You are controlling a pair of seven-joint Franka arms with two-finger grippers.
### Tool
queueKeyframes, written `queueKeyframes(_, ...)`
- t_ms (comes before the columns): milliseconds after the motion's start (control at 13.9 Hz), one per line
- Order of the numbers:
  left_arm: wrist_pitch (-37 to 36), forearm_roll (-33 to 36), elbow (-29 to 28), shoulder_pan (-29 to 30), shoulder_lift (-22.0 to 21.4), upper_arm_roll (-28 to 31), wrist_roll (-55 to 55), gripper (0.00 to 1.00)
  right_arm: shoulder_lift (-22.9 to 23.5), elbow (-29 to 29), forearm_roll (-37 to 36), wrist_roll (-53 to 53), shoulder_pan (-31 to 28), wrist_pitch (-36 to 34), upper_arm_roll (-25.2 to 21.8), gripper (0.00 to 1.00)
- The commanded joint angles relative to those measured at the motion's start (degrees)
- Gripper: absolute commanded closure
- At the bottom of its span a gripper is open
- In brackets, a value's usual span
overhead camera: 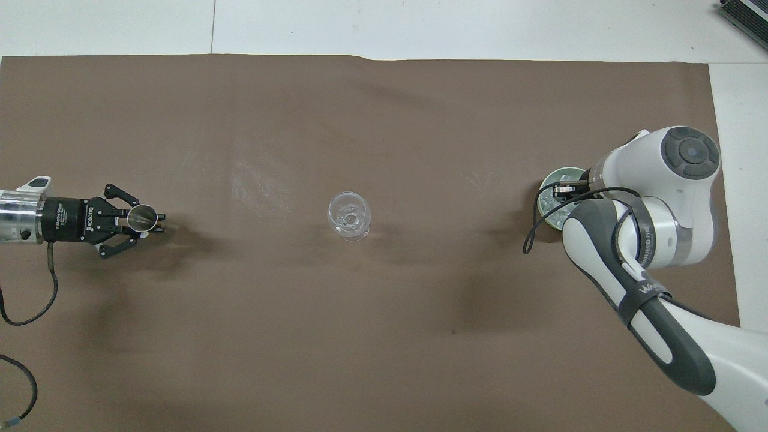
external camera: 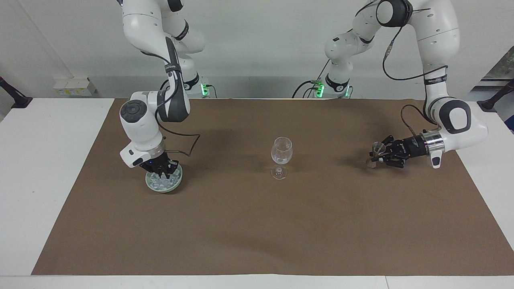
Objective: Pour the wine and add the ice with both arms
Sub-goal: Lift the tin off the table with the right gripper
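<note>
Two arms: white Franka arms are working over a worktop point(external camera: 24, 180) covered by a brown mat point(external camera: 257, 224).
Left gripper point(external camera: 375, 157): reaching in low and sideways at the left arm's end of the mat, its jaws are clenching a small metal jigger point(external camera: 377, 147), which is standing upright with its open cup facing up.
Right gripper point(external camera: 164, 171): pointing straight down into a pale green dish point(external camera: 154, 187) at the right arm's end of the mat, its jaws are clenching together among the cubes; whether a cube is caught between them is not possible to tell.
Ice point(external camera: 160, 182): small clear cubes are lying heaped in the dish.
Wine glass point(external camera: 281, 151): standing upright at the middle of the mat, between the two grippers and well apart from both.
</note>
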Motion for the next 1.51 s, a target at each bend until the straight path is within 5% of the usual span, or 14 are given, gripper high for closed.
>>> queueKeyframes(0, 0.76, -1.58, -1.74, 0.53, -0.22, -0.13, 1.93, 1.00, -2.00, -0.23, -0.04, -0.75, -0.33, -0.53, 0.29, 1.00)
queueKeyframes(792, 3.49, -2.55, -3.59, -0.09, -0.22, -0.22, 2.37, 1.00, -9.39, 10.13, 0.84, 1.28, -0.42, -19.24, 2.83, 1.00)
queueKeyframes(1440, 5.95, -2.99, -4.82, -0.79, -0.31, -0.40, 2.81, 1.00, -13.96, 17.15, 1.01, 1.19, -0.42, -28.20, 3.01, 1.00)
